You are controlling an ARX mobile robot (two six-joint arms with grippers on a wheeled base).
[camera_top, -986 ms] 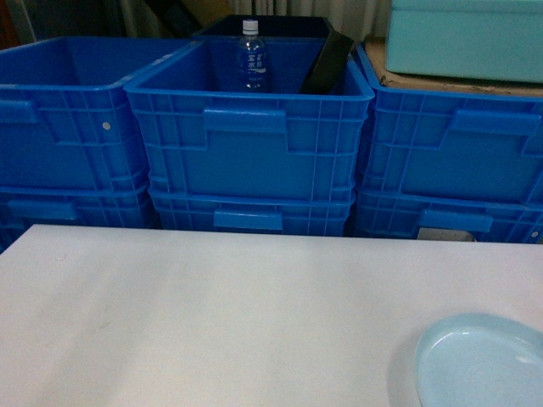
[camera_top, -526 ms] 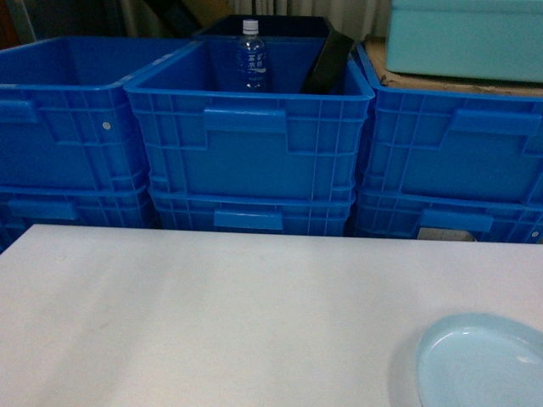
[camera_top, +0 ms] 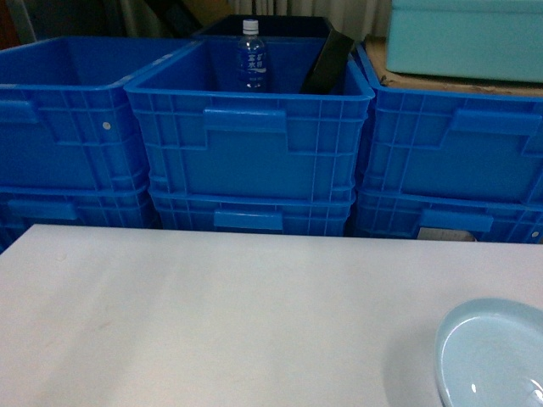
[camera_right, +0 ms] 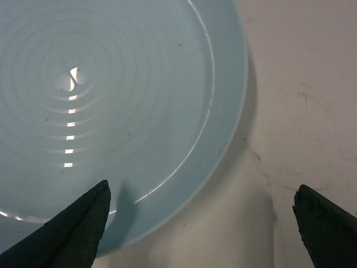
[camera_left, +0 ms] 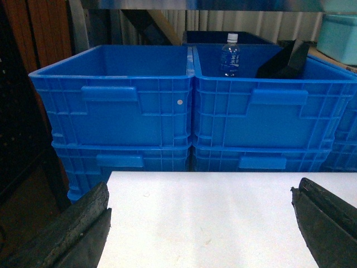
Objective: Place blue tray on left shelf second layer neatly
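Note:
The blue tray (camera_top: 496, 356), a pale glossy round dish, lies on the white table (camera_top: 212, 314) at its near right corner, cut off by the head view's edge. From the right wrist it fills the upper left as the tray (camera_right: 111, 100). My right gripper (camera_right: 202, 190) hangs open over its rim, left finger above the dish, right finger above bare table. My left gripper (camera_left: 201, 192) is open over bare table, holding nothing. The left shelf cannot be made out in any view; I cannot tell its second layer. Neither gripper appears in the head view.
Stacked deep-blue crates (camera_top: 250, 144) stand in a row right behind the table's far edge. The middle one holds a water bottle (camera_top: 251, 55) and a black object (camera_top: 327, 64). A teal box (camera_top: 467, 38) sits on the right crates. A dark cabinet (camera_left: 22, 111) stands at left.
In the head view the tray has shifted to the right, its far rim sits higher in the picture, and light glints now show on it. The crates and table are unchanged.

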